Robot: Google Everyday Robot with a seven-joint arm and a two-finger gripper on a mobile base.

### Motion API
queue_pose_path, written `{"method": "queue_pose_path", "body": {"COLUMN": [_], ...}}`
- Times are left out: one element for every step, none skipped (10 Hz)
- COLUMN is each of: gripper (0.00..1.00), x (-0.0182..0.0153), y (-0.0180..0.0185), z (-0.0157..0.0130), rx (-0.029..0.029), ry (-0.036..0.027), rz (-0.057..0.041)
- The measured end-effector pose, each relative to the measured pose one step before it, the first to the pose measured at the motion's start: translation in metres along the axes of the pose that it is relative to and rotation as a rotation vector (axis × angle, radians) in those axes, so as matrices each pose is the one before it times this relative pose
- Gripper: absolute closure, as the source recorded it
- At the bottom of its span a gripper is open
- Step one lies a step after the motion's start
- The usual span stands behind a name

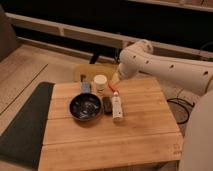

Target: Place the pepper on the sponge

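The pepper (113,87), small and red-orange, shows at the back of the wooden table (110,142), between the white cup (100,81) and the bottle's white cap. My gripper (115,80) hangs from the end of the white arm directly over the pepper, and the arm covers little of it. I cannot tell whether the pepper lies on the wood or is held. The blue-grey sponge (85,86) lies to the left of the cup, behind the dark bowl (85,107), a short way left of the gripper.
A white bottle with a white cap (117,107) lies right of a small black rectangle (107,104) beside the bowl. A dark mat (22,125) covers the floor at left. A yellowish stool (92,71) stands behind the table, and cables (180,107) lie at right.
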Motion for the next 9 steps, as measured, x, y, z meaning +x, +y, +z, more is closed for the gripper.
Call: {"method": "queue_pose_path", "body": {"gripper": [0.35,0.35,0.35,0.35,0.35,0.35,0.35,0.35,0.35], "x": [0.00419,0.00204,-0.00022,-0.00290,-0.00504,-0.00846,-0.00629,-0.00810,-0.01213], "y": [-0.01111,-0.01766,-0.01466,-0.01008,-0.00925,-0.00655,-0.00323,-0.00135,0.00082], "z": [0.00503,0.00845,0.01123,0.01010,0.01547,0.01591,0.00970,0.01221,0.01395], "rx": [0.01306,0.01670,0.01145,0.00441,-0.00303,-0.01357,-0.01319,-0.02474,-0.03813], "ry": [0.01306,0.00988,0.00795,0.00230,0.00057,-0.00916,-0.01074,-0.01500,-0.02427], "rz": [0.01395,0.01445,-0.00631,-0.00817,-0.01570,-0.02160,-0.01826,-0.02144,-0.02995]}}
